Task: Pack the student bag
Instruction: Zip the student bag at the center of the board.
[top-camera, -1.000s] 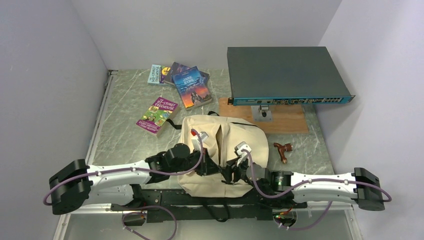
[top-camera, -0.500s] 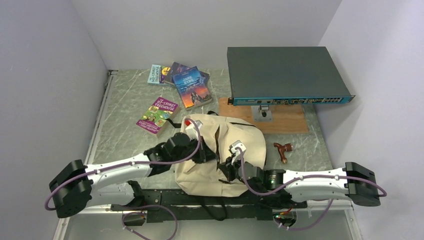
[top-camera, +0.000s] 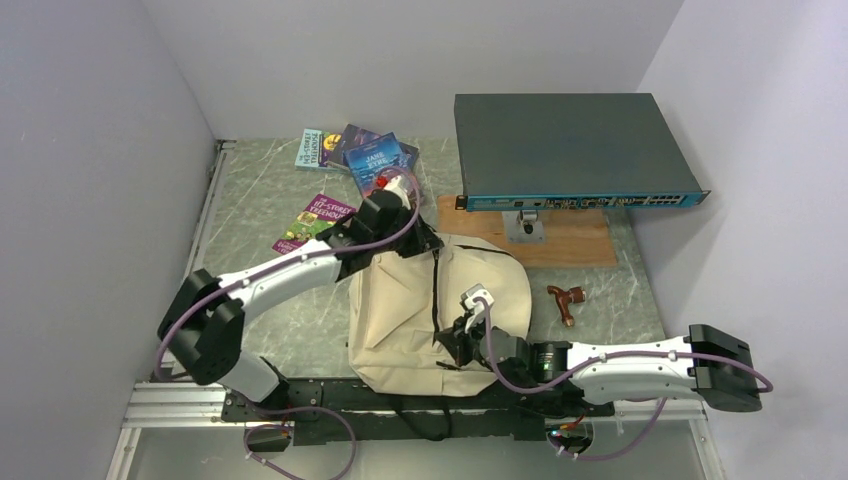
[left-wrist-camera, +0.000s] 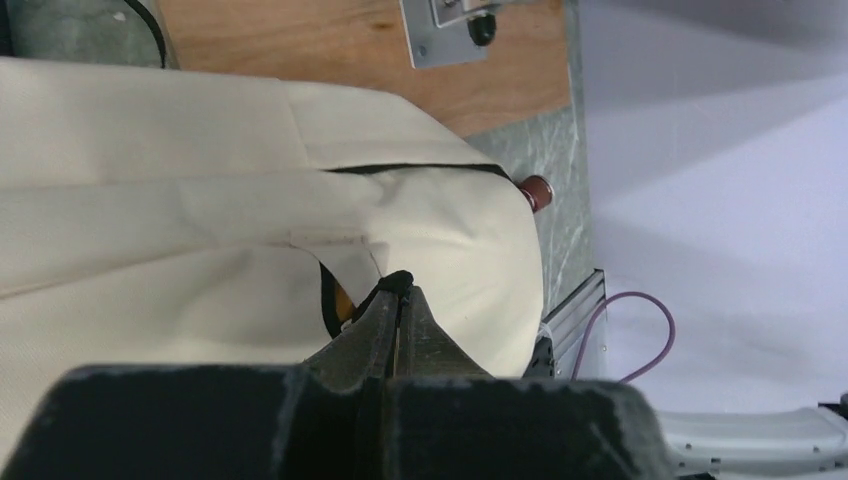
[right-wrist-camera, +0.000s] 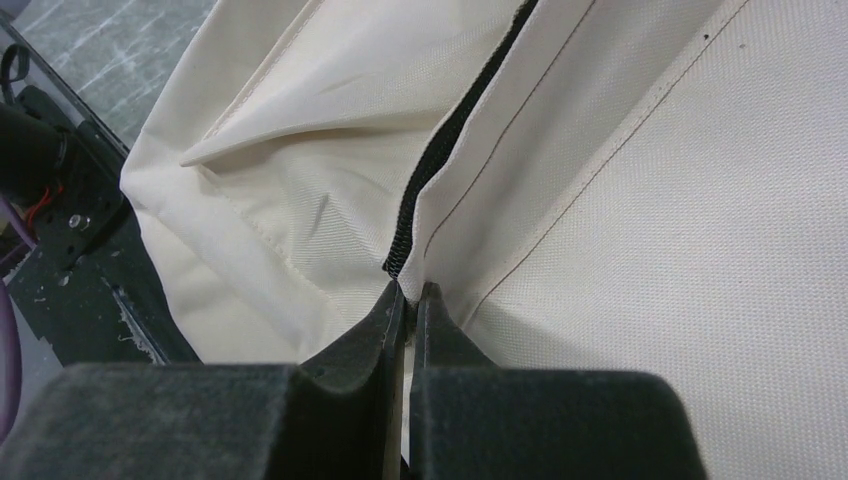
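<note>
While the student bag (top-camera: 400, 310) lies mid-frame, your right gripper (right-wrist-camera: 408, 295) pinches its zipper seam (right-wrist-camera: 440, 150) low down, and your left gripper (left-wrist-camera: 398, 290) is clamped at the seam's top.

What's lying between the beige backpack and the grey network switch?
A wooden board carrying a small metal bracket; the top view shows it.

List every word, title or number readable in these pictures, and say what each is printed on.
"JANE EYRE": cover of the blue book.
"117-STOREY TREEHOUSE": cover of the purple book, which is partly hidden by the left arm.
Teal book: title too small to read.
Dark book: title too small to read.
Network switch: front labels too small to read.
Backpack: no text visible.
</note>
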